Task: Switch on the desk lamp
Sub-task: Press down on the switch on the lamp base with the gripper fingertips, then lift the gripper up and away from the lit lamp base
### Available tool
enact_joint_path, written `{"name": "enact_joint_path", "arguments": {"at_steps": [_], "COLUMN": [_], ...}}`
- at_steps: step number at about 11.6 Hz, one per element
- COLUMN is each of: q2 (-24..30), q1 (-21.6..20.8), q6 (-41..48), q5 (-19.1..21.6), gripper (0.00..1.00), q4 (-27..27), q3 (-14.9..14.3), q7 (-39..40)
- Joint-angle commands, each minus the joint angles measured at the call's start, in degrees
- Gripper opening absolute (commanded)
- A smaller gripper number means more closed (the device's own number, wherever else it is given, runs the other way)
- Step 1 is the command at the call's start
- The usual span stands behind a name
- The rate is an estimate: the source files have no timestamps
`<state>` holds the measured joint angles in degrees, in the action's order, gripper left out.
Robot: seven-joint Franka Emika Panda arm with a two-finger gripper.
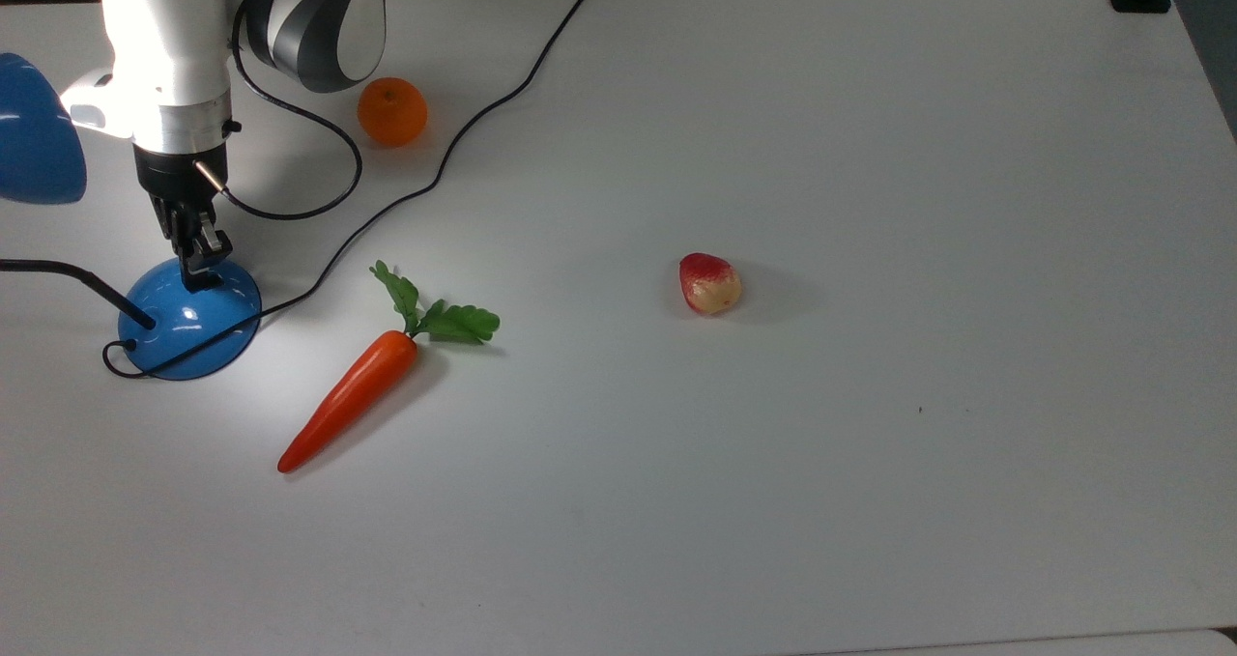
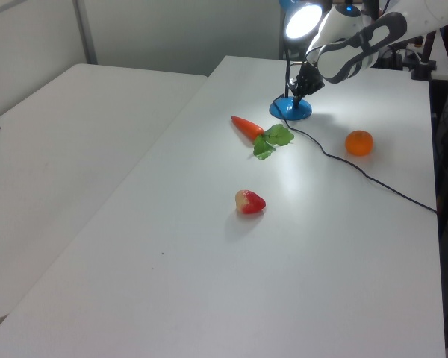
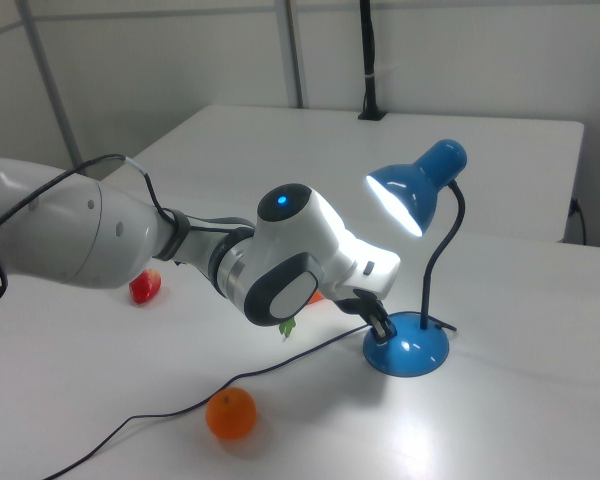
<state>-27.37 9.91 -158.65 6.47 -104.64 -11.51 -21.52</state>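
Lamplight from the glossy blue desk lamp (image 3: 420,200) pools on my white surface (image 1: 773,443), near the top view's left edge.
I see the black two-finger gripper (image 1: 201,268) pressed tip-down on the lamp's domed base, fingers closed together on nothing. An orange plastic carrot with green leaves (image 1: 362,385) lies just beside the base; a round orange (image 1: 391,111) and a red-and-cream strawberry (image 1: 709,284) sit apart.
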Motion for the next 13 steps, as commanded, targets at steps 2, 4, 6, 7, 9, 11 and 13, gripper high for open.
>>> {"name": "enact_joint_path", "arguments": {"at_steps": [2, 4, 6, 7, 9, 11, 13], "q2": [2.39, 6.25, 10.47, 12.75, 17.15, 21.81, 26.03], "q1": [3.27, 4.06, 4.24, 3.90, 3.37, 2.15, 0.30], "q6": [-1.49, -1.14, -0.79, -0.18, 8.04, 17.62, 27.91], "q5": [1.27, 1.09, 1.18, 1.18, 1.18, 1.09, 0.48], "gripper": [0.00, 0.00, 0.00, 0.00, 0.00, 0.00, 0.03], "q4": [-2.05, -5.47, -9.16, -11.01, -11.55, -11.29, -10.76], "q3": [3.77, 4.30, 4.65, 4.65, 4.65, 4.57, 4.04], "q7": [0.87, 2.00, 4.54, 5.87, 8.41, 11.57, 15.18]}}
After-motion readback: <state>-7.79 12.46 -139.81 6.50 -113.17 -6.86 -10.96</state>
